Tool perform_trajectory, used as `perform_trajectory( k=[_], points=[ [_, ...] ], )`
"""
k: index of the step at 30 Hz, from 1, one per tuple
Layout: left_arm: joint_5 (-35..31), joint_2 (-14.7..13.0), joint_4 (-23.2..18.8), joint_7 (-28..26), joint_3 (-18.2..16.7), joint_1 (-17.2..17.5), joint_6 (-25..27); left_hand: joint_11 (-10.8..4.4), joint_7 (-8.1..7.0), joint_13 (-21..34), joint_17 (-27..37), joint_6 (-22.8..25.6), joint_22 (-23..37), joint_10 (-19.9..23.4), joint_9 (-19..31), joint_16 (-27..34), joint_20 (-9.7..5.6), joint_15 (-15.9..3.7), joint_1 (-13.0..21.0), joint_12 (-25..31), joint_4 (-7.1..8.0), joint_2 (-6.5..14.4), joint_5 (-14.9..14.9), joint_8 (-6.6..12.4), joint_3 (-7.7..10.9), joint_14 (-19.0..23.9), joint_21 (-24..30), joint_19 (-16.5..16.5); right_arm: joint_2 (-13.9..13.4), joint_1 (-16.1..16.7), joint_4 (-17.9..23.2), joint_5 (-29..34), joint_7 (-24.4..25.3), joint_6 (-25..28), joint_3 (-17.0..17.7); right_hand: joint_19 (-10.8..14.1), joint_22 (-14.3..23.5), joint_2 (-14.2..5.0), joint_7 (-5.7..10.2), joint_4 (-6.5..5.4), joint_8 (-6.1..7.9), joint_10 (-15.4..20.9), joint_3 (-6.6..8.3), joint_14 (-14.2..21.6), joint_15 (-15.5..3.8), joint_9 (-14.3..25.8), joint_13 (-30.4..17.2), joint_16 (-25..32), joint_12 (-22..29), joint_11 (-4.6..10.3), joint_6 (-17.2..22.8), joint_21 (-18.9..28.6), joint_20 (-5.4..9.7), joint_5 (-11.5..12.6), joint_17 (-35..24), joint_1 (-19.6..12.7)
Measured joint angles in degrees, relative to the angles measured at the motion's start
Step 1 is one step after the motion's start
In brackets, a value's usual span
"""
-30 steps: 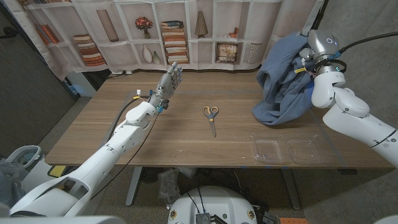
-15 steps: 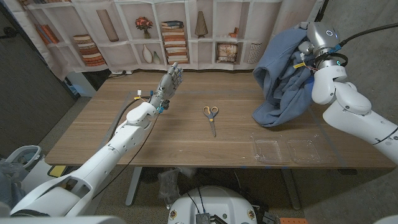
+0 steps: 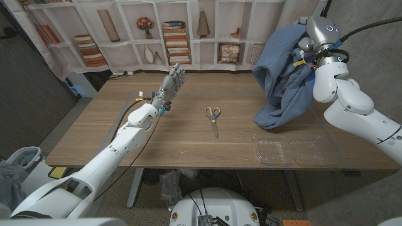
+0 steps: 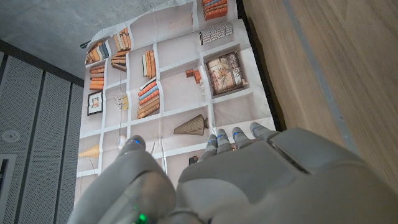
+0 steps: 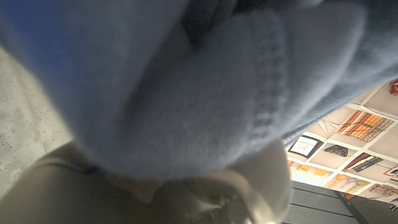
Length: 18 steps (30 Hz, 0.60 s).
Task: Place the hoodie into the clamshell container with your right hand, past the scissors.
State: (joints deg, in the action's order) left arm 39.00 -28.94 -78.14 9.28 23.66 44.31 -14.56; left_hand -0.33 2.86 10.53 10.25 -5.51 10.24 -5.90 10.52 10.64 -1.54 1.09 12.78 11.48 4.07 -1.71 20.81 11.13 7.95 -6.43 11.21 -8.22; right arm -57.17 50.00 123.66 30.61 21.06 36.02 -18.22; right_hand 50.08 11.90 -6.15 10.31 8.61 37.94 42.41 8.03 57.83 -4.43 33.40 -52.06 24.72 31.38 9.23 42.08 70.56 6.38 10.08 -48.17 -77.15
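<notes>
Head view: the right hand [image 3: 304,45] is gripping the bunched blue fleece hoodie [image 3: 282,75], which is hanging below it. Its lowest fold is touching the table beside the clear plastic clamshell container [image 3: 289,151].

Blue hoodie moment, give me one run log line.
right hand: holds blue fabric hoodie lifted | clear plastic clamshell container: open, empty | left hand: open

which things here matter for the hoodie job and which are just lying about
In the job:
- hoodie, gripped and lifted by the right hand, its lower end reaching the table
- clamshell container, open near the front edge
- scissors, lying mid-table

Just there:
- left hand, raised, holding nothing
- wooden table
- bookshelf-print backdrop
</notes>
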Motion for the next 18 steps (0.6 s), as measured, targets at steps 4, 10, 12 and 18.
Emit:
perform_trajectory(
  k=[4,10,12,18],
  points=[
    [0.1,0.1,0.1,0.1,0.0,0.0,-0.1,0.00,0.00,0.0,0.0,0.0,0.0,0.0,0.0,0.0,0.00,0.00,0.0,0.0,0.00,0.0,0.0,0.00,0.00,0.0,0.0,0.0,0.2,-0.3,0.5,1.5,-0.9,0.3,0.2,0.0,0.0,0.00,0.02,0.00,0.00,0.1,0.00,0.0,0.00,0.0,0.0,0.0,-0.1,0.09,0.0,0.0,-0.01,0.0,0.0,0.0],
    [0.2,0.1,0.2,0.4,0.0,0.0,-0.2,0.00,0.00,0.0,0.0,0.0,0.0,0.0,0.0,0.0,0.00,0.00,0.0,0.0,0.01,0.0,0.0,0.00,0.01,0.0,0.0,0.0,0.6,-0.9,1.6,1.7,-1.0,0.3,0.6,0.0,0.0,0.00,0.13,0.06,-0.01,0.2,0.06,0.0,0.01,0.0,-0.2,0.0,-0.4,0.17,0.1,0.0,-0.02,0.1,0.0,0.0],
    [0.2,0.1,0.2,0.5,0.0,0.0,-0.2,0.00,0.00,0.0,0.0,0.0,0.0,0.0,0.0,0.0,0.00,0.00,0.2,0.0,0.01,0.2,0.0,0.00,0.01,0.0,0.0,0.0,0.6,-1.0,2.0,1.7,-1.0,0.3,0.7,0.0,0.0,0.00,0.13,0.07,-0.01,0.2,0.07,0.0,0.01,-0.1,-0.3,-0.1,-0.5,0.17,0.1,0.1,-0.02,0.1,-0.1,0.0],
    [0.2,0.1,0.2,0.6,0.0,0.0,-0.2,0.00,0.00,0.0,0.0,0.0,0.0,0.0,0.0,0.0,0.00,0.00,0.2,0.0,0.01,0.2,0.0,0.00,0.02,0.0,0.0,0.0,0.5,-1.0,3.3,1.7,-1.0,0.3,1.5,0.0,-0.2,0.00,0.13,0.07,-0.03,0.2,0.07,0.0,0.01,-0.1,-0.4,-0.2,-0.6,0.18,0.1,0.2,-0.03,0.1,-0.3,0.0]
  ],
)
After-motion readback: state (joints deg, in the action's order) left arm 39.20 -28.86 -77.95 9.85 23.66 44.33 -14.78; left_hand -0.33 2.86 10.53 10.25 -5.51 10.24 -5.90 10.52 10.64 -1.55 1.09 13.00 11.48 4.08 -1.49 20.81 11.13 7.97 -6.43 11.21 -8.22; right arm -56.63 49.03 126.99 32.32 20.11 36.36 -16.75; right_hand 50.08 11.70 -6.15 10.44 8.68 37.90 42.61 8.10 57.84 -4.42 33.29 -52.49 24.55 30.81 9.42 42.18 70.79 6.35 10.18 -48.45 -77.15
